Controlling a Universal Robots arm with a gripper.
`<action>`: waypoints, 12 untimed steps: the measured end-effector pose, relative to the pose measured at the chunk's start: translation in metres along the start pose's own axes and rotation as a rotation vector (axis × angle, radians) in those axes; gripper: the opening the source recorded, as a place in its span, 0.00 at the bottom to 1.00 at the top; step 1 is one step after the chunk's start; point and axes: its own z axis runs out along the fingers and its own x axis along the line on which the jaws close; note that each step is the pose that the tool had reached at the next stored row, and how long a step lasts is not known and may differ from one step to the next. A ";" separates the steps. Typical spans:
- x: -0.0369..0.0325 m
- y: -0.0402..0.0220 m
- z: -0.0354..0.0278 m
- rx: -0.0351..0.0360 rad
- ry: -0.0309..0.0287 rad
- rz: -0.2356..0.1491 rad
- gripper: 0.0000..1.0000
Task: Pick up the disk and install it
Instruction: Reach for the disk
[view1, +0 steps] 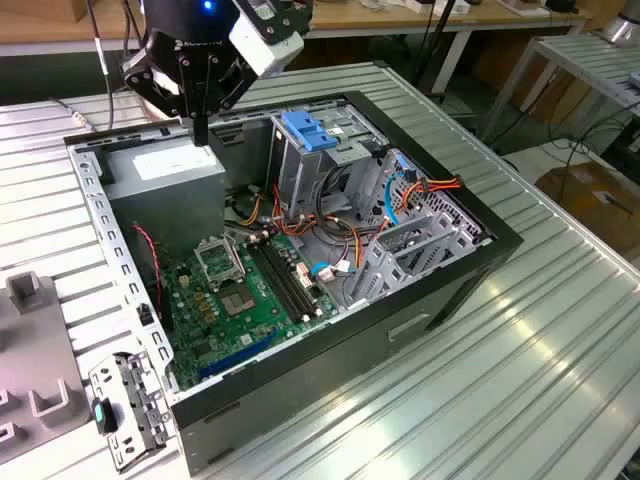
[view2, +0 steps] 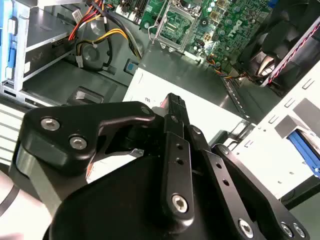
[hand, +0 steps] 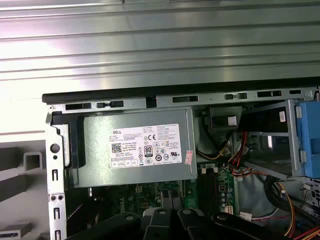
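One claw (view1: 200, 132) hangs fingers-down over the power supply (view1: 165, 172). The supply sits in the corner of the open computer case (view1: 505, 240) that is far and to the exterior view's left. The claw's fingers are narrow, closed into a single dark bar with nothing between them. In the second wrist view the tip stands over the supply's white label, just beside a small red sticker (view2: 161, 103). Whether it touches the lid I cannot tell.

The disk (view2: 303, 147) appears in the second wrist view as a ribbed, bright blue strip lying against a pale frame. I identify it by that colour alone, since its grey body is cut off at the picture's edge. It lies outside the case, past the wall that carries the black fan (view2: 285, 35). It is well apart from the claw, with the supply's edge and that wall between them.

Inside the case, the green motherboard (view1: 240, 300) covers the floor next to the supply. The tall metal cage (view1: 300, 185), with its blue latch (view1: 310, 132) on top, stands along the far wall, further toward the exterior view's right. Grey fixtures (view1: 35, 350) rest on the ribbed table (view1: 520, 380) by the case's near corner at the exterior view's left.
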 end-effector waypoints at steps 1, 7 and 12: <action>0.0000 0.0000 0.0000 0.0000 0.0000 0.000 0.11; 0.0007 0.0000 0.0000 0.0000 0.0000 0.000 0.11; 0.0025 -0.0002 -0.0001 0.0000 0.0000 0.000 0.11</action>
